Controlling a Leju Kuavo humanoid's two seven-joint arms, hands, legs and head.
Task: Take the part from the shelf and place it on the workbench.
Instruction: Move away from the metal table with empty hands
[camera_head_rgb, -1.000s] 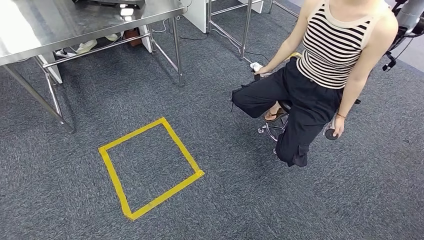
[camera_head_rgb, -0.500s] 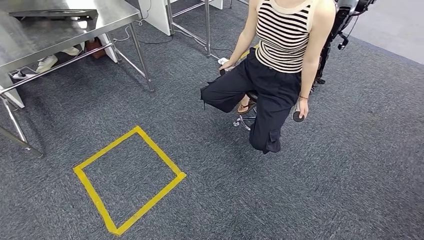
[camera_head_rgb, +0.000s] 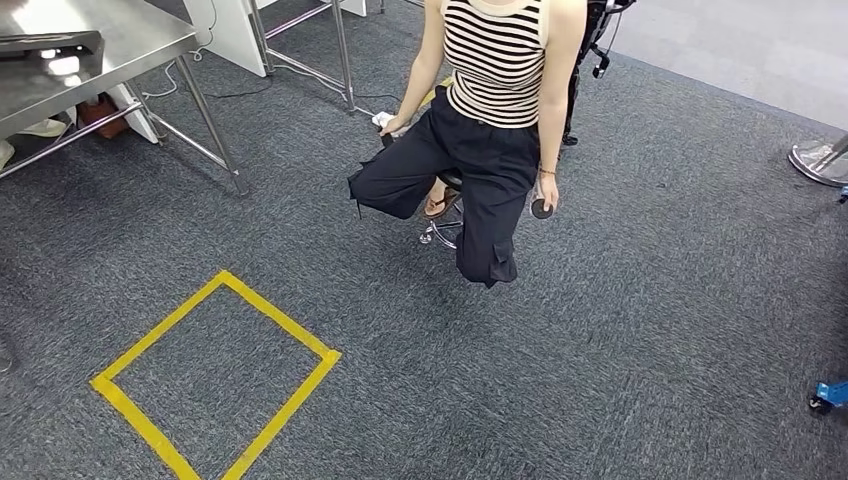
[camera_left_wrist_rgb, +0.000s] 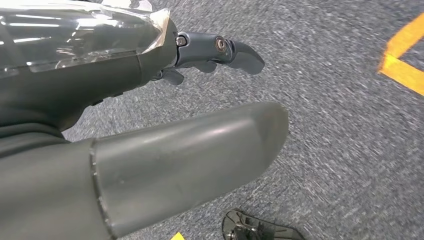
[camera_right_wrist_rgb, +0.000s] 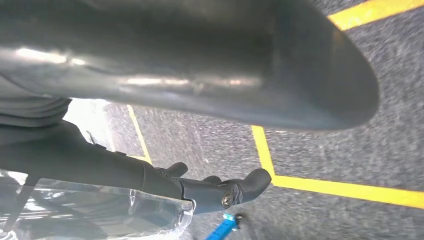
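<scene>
Grey carpet floor (camera_head_rgb: 640, 330) fills the head view, and on it at seven o'clock sits a square outlined in yellow tape (camera_head_rgb: 215, 375). Up at eleven o'clock stands a steel table (camera_head_rgb: 95, 45) on thin legs, with a dark flat item on top near its front edge, too cut off to identify. At twelve o'clock a person (camera_head_rgb: 490, 110) in a striped top and black trousers sits on a stool (camera_head_rgb: 440, 225), one hand low by the stool holding a small dark round object (camera_head_rgb: 541, 208). A blue caster (camera_head_rgb: 830, 395) peeks in at four o'clock. In the left wrist view the left robot hand (camera_left_wrist_rgb: 200, 100) hangs over the carpet, released, thumb and dark fingers apart with nothing between them. The right robot hand (camera_right_wrist_rgb: 215, 140) is likewise released above the tape lines, holding nothing. Neither robot hand carries the part.
</scene>
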